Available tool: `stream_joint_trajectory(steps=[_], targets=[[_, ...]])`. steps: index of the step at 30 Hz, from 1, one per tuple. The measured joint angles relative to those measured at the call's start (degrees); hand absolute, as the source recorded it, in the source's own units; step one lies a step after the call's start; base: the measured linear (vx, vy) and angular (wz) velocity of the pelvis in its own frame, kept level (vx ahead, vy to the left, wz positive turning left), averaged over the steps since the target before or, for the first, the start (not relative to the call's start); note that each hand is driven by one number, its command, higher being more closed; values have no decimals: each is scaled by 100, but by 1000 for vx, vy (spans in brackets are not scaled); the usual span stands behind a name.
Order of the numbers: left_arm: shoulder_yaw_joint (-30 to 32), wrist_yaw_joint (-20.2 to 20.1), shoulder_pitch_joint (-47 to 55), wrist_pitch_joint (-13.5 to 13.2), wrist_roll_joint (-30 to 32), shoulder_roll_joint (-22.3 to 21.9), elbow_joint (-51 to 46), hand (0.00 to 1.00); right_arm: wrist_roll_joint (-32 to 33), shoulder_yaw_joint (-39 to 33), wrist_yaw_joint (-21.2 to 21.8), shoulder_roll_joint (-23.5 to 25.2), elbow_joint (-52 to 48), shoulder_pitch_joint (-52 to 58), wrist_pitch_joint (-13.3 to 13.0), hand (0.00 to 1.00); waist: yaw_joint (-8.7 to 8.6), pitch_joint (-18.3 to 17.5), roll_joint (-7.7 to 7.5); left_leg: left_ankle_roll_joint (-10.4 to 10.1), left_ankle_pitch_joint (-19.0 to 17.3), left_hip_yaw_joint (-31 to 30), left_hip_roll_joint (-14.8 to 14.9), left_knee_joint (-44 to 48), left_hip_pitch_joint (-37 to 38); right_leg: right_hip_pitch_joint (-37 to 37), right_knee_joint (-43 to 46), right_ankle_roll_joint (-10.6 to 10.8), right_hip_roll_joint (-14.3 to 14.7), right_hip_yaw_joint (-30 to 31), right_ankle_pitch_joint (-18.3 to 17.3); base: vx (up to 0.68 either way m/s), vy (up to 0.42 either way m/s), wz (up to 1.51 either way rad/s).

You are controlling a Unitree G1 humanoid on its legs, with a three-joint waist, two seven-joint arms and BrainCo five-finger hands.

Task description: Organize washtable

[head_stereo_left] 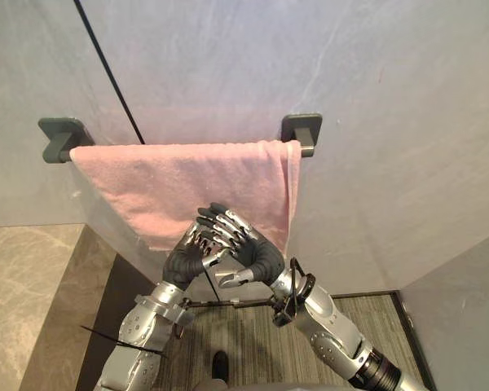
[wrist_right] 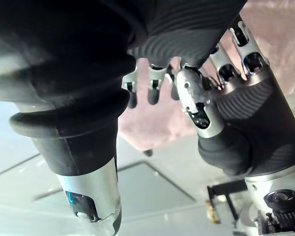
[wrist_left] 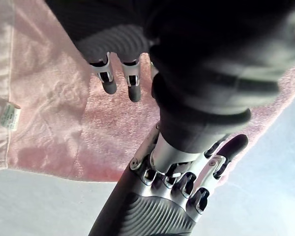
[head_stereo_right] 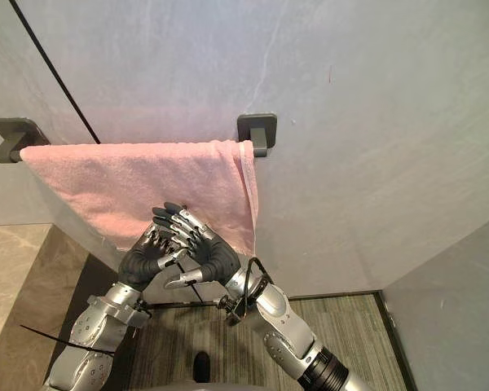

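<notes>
Both hands meet against the pink towel (head_stereo_left: 147, 183). The left hand (head_stereo_left: 183, 259) sits just beside the right hand (head_stereo_left: 257, 251) — fingers loosely straight, gripping nothing — seemingly to smooth the towel hanging from the bracket (head_stereo_left: 303, 130) above them.

We faced a pale grey wall (head_stereo_left: 375, 98), smooth and faintly veined, crossed by a thin dark diagonal line (head_stereo_left: 110, 73). Two dark grey brackets (head_stereo_left: 303, 130) sat on it. Below lay beige marbled tile (head_stereo_left: 20, 285) at our left and a striped grey-brown floor (head_stereo_left: 253, 334).
</notes>
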Motion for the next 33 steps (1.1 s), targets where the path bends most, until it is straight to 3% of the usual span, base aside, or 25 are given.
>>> stream_joint_trajectory(steps=[7, 12, 19, 33], targets=[[180, 18, -71, -14, 206, -96, 10, 0, -56, -130, -93, -30, -2, 21, -2, 0, 9, 3, 2, 23, 23, -47, -7, -1, -45, -20, -5, -3, 3, -62, -1, -25, -1, 5], [617, 375, -350, -54, 779, -440, 455, 0, -393, -777, -317, -20, 101, 41, -5, 0, 8, 10, -12, 43, 97, -141, -32, 0, -168, -92, 11, -4, 5, -148, 6, 4, -4, 10], [964, 571, -522, -53, 1056, -701, 863, 0, -593, -1524, -573, 32, 640, 39, -4, 0, 9, 31, -5, 43, 97, -165, -35, -2, -194, -103, 9, -5, 9, -161, 6, 0, 0, 0], [1120, 886, -1222, -101, 1513, -708, 1612, 0, -854, -2337, -728, 55, 1070, -94, 4, 0, 13, 135, -32, 31, 185, -130, 67, 29, -360, -212, 0, -59, 56, -136, 43, -1, -3, 0]])
